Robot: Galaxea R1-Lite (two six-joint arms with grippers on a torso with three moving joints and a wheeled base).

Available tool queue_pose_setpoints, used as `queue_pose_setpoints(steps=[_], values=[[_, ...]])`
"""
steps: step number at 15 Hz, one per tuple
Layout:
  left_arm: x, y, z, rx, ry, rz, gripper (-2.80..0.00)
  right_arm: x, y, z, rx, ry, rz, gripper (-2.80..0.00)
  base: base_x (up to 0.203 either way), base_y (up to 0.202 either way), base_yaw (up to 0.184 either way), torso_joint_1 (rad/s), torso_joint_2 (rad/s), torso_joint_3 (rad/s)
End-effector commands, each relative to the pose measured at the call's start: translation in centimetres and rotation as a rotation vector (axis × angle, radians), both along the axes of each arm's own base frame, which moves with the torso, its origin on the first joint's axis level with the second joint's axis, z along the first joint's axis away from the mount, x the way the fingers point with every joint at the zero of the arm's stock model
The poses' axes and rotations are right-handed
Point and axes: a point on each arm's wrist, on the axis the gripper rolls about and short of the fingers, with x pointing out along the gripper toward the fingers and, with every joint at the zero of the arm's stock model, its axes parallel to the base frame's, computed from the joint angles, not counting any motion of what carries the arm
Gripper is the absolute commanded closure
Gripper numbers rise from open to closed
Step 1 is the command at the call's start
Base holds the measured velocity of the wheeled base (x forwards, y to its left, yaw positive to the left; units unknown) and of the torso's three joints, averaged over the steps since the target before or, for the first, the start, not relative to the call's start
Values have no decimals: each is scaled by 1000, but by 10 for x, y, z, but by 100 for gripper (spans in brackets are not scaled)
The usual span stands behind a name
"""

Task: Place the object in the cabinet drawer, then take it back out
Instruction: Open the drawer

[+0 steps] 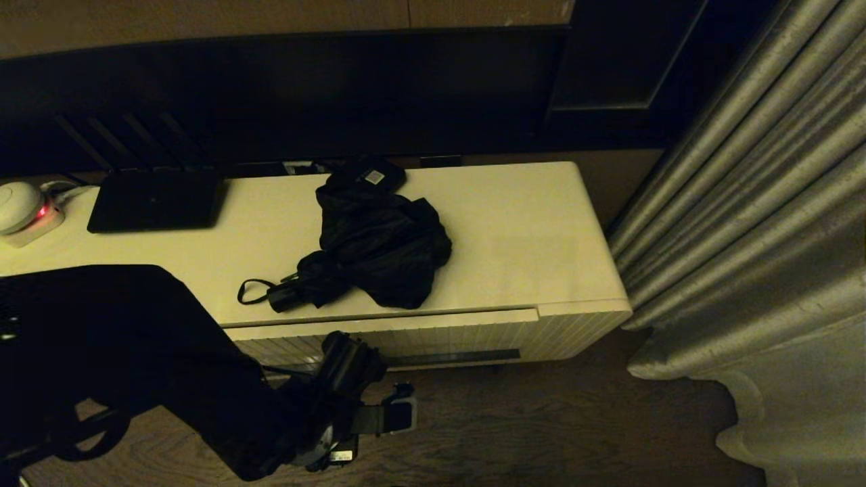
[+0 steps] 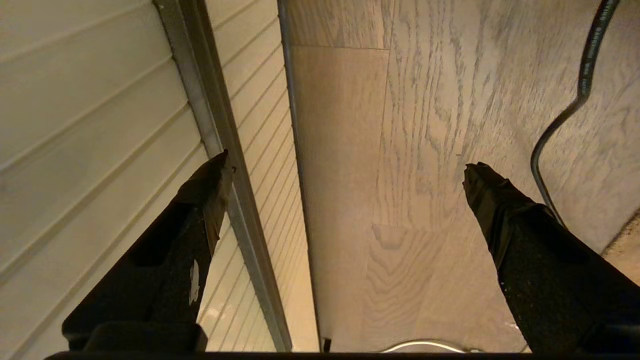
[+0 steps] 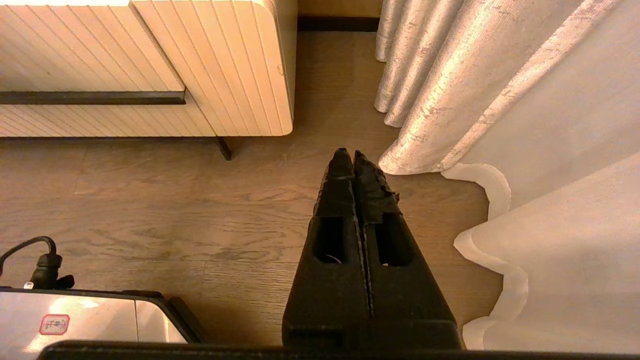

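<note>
Head view: a black compact umbrella (image 1: 379, 250) lies rumpled on top of a cream-white cabinet (image 1: 528, 230), its short handle and thin wrist loop pointing toward the cabinet's front edge. Behind the umbrella, touching its fabric, sits a small black box with a white label (image 1: 371, 174); farther along the cabinet top, well apart from the umbrella, rests a flat black router (image 1: 155, 201), and beyond that a white round device with a red light (image 1: 24, 210). The cabinet drawer (image 1: 433, 335), ribbed on its front with a dark strip along its lower edge, sits below the umbrella and looks closed or nearly so, so nothing of its interior shows. The left gripper (image 1: 379, 399) hangs low in front of the drawer, over the wooden floor (image 1: 541, 426). A grey curtain (image 1: 758, 223) hangs beside the cabinet's far end.

Left wrist view: the left gripper's two black fingers (image 2: 165, 260) stand wide apart and hold nothing; one lies against the ribbed drawer front (image 2: 75, 125) near its metal strip, the other is over bare floor.

Right wrist view: the right gripper (image 3: 352, 160) hovers over the floor near the cabinet's corner and the curtain, its fingers pressed together on nothing.
</note>
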Motion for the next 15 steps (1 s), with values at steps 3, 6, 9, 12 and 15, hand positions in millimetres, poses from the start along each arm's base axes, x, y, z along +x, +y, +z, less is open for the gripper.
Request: queue_pose_setpoints(steps=[3,6,9,12,15], values=[[13,-3,-7,7,0,10,-280,0,0,0,0,0,1,0,0,0,0,0,0,0],[19,-4,-13,10,6,17,-280,0,0,0,0,0,1,0,0,0,0,0,0,0],[25,-6,-15,8,0,22,-280,0,0,0,0,0,1,0,0,0,0,0,0,0],[32,-7,-13,1,-17,24,-280,0,0,0,0,0,1,0,0,0,0,0,0,0],[32,-7,-15,7,-9,23,-280,0,0,0,0,2,1,0,0,0,0,0,0,0]])
